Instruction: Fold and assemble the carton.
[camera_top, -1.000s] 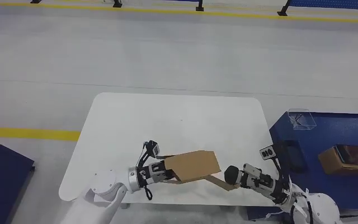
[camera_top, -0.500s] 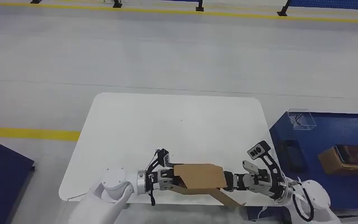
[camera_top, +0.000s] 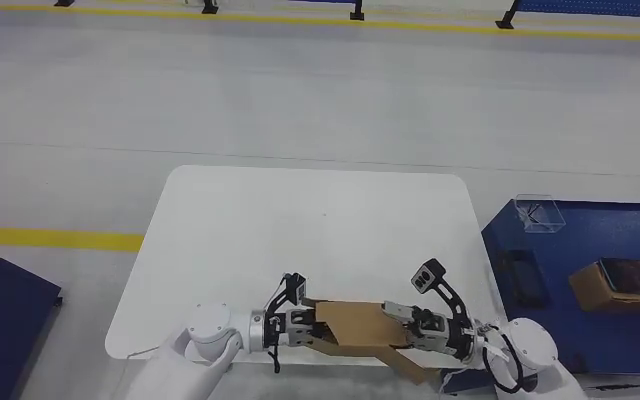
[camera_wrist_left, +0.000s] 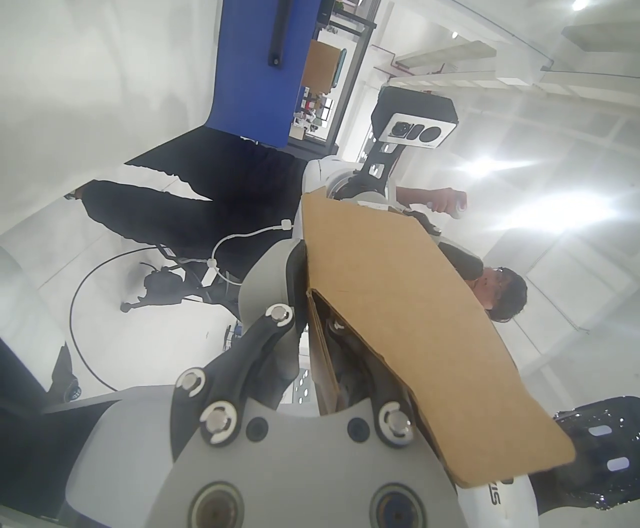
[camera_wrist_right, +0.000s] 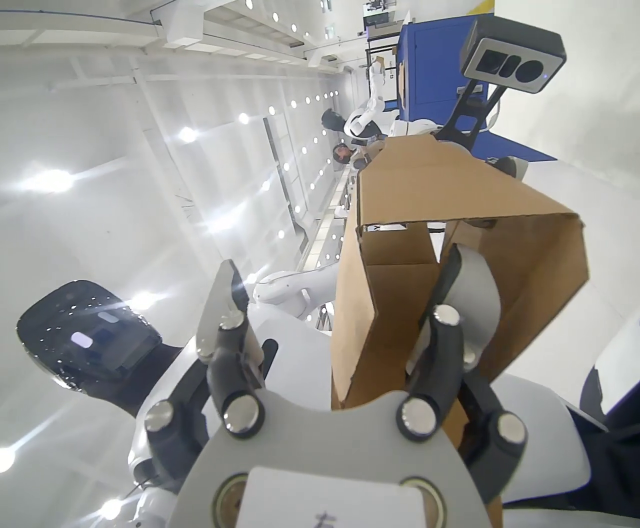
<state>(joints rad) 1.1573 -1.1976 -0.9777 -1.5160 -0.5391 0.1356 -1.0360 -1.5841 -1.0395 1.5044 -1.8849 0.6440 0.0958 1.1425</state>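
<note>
1. Plainly, the left tool (camera_wrist_left: 315, 320) is clamped on the carton (camera_wrist_left: 400, 325). One grey finger (camera_wrist_left: 272, 295) presses on the outside of a side panel, and its dark partner sits just inside the open end.
2. By contrast, the right tool (camera_wrist_right: 345, 280) stands wide open. One finger (camera_wrist_right: 467, 285) is pushed inside the carton's (camera_wrist_right: 450, 185) open mouth against an inner wall. The other finger (camera_wrist_right: 225, 295) hangs in free air, clear of the cardboard.
3. From above, the left tool (camera_top: 300, 325) and the right tool (camera_top: 402, 325) face each other. Both arms are tucked low and close to the robot. Their forearms run nearly in one line along the near edge of the worktop (camera_top: 300, 220), the left arm coming in from the left and the right arm from the right.
4. Between them the carton (camera_top: 355, 325) lies on its side over the white worktop's near edge, one open end turned to each tool. Whether it rests on the surface I cannot tell.
5. It is plain brown corrugated board, opened into a rough tube and not yet squared. The end flaps are loose, and one flap (camera_top: 412, 362) slants out past the worktop's edge below the right tool.
</note>
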